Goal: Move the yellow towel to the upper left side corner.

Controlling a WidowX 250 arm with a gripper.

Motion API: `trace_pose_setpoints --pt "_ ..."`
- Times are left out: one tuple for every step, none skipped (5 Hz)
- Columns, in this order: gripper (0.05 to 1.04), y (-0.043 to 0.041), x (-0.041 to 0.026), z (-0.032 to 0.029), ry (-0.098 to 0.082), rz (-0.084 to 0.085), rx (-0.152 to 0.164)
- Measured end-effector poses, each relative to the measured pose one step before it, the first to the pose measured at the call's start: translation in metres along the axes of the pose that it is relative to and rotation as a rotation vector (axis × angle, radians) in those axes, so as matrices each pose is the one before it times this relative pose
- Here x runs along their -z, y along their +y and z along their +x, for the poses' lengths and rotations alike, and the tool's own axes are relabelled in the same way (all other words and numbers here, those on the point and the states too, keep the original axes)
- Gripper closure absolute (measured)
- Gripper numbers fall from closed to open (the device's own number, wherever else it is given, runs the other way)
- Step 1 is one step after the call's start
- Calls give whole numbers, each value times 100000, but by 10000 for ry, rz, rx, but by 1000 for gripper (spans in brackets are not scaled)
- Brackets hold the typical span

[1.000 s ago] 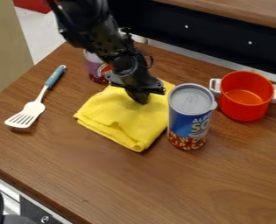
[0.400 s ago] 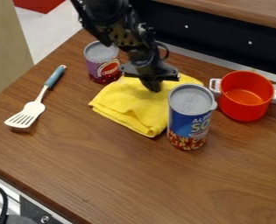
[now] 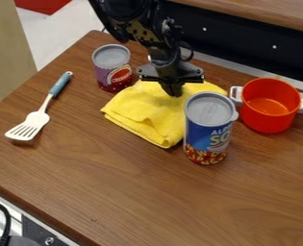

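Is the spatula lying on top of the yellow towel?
No, the spatula lies on the bare wood of the table, left of the yellow towel in the camera view.

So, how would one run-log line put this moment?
arm at yellow towel | towel between short can and tall can | upper left corner not reached

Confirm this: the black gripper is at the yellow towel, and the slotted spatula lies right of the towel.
Wrong side: the camera view shows the slotted spatula left of the yellow towel. The black gripper is at the towel, as stated.
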State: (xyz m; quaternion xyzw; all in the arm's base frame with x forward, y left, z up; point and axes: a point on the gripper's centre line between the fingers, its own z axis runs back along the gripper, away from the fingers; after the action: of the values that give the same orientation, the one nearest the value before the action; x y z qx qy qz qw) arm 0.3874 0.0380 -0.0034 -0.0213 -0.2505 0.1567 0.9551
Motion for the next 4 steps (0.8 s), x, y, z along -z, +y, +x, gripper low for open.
trace_pose_setpoints --pt "1032 -469 -2131 968 -340 -188 -90" --pt "1032 -693 -2216 479 -842 140 -387" --pt "1032 -6 -1276 38 42 -241 130" --pt "1032 1619 -29 -1127 543 574 176"
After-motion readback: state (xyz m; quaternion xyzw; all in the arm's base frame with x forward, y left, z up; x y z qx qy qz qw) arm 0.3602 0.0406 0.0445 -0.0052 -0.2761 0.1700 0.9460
